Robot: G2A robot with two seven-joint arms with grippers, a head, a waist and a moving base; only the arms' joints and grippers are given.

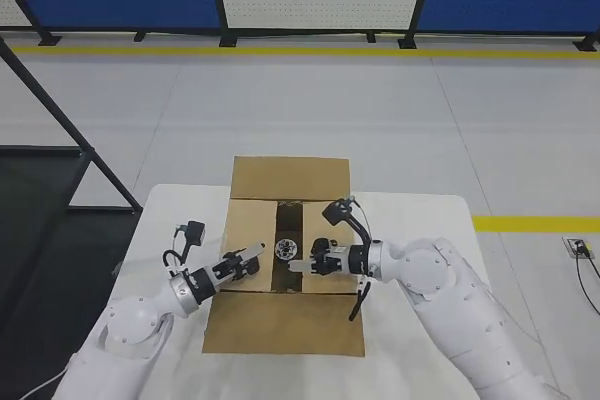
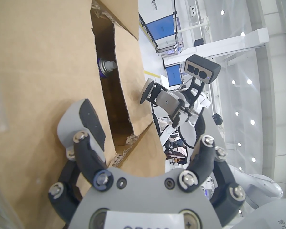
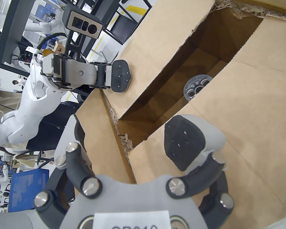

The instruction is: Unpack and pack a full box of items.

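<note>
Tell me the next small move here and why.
Probably spread the inner flaps outward. The left gripper and right gripper sit open at opposite flaps beside a narrow gap, too slim to lift out the can seen inside the box.

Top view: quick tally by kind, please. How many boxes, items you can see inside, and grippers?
Cardboard box: 1
Round item seen through the gap between the flaps: 1
Grippers: 2, the left gripper and the right gripper
Total: 4
</note>
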